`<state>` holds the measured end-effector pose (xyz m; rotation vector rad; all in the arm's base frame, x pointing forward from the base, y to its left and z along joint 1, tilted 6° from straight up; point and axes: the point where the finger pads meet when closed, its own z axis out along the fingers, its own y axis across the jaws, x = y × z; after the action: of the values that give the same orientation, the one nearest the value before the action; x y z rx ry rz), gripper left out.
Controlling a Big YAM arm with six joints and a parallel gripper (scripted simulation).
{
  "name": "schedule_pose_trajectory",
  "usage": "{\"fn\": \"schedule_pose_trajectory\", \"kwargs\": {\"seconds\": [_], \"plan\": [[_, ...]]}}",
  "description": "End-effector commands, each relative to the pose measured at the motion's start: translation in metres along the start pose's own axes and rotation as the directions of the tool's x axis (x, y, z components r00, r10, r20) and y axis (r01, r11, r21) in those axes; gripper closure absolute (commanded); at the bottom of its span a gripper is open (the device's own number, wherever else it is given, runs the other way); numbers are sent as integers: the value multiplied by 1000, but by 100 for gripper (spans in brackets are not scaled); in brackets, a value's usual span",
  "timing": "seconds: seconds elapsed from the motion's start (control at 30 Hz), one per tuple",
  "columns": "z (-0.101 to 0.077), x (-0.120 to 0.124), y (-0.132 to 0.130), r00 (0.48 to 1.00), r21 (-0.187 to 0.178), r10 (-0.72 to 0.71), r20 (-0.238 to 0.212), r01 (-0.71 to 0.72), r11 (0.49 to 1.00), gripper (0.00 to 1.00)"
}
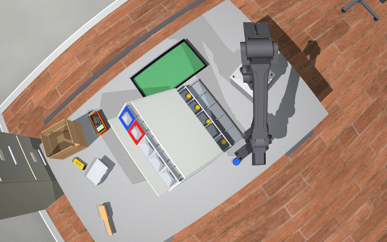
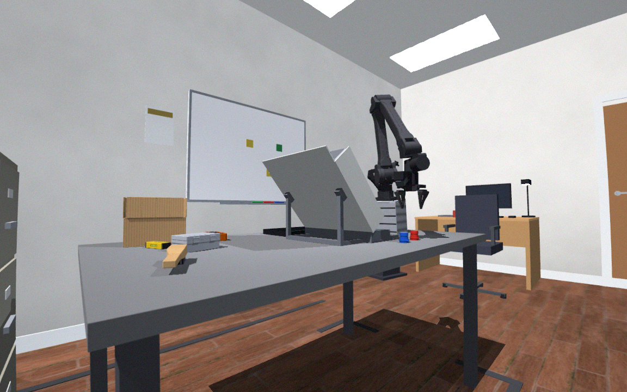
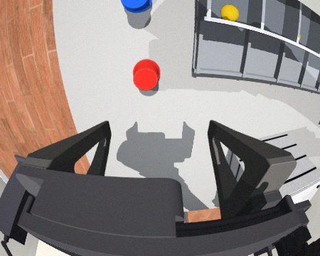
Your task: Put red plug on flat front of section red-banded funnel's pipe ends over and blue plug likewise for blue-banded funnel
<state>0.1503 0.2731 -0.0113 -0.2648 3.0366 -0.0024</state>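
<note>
My gripper [image 3: 159, 126] is open and empty, held above the table by the near end of the sectioned tray [image 1: 208, 117]. The red plug [image 3: 146, 75] stands on the table ahead of the fingers; it also shows in the side view [image 2: 413, 234]. The blue plug [image 1: 236, 161] stands just past it [image 3: 136, 5]. Several tray sections each hold a yellow marble [image 1: 223, 141]. The white cover [image 1: 176, 130] slopes up to the funnel row, with the blue-banded funnel [image 1: 126, 117] and the red-banded funnel [image 1: 136, 132] at one end.
A green-lined tray [image 1: 168, 68] lies behind the cover. A cardboard box [image 1: 63, 138], a multimeter [image 1: 98, 121], a white box [image 1: 97, 171] and a wooden block [image 1: 105, 218] lie on the far side of the table. The arm's white base [image 1: 246, 82] is near the tray.
</note>
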Motion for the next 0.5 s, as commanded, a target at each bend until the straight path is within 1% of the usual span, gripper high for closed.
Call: {"fn": "schedule_pose_trajectory", "kwargs": {"seconds": [0.0,0.47], "plan": [[-7,-10,18,1000,-18,4,16,-4,1000,13],[-7,-9,17,1000,-11,2,10,-2,1000,13]]}}
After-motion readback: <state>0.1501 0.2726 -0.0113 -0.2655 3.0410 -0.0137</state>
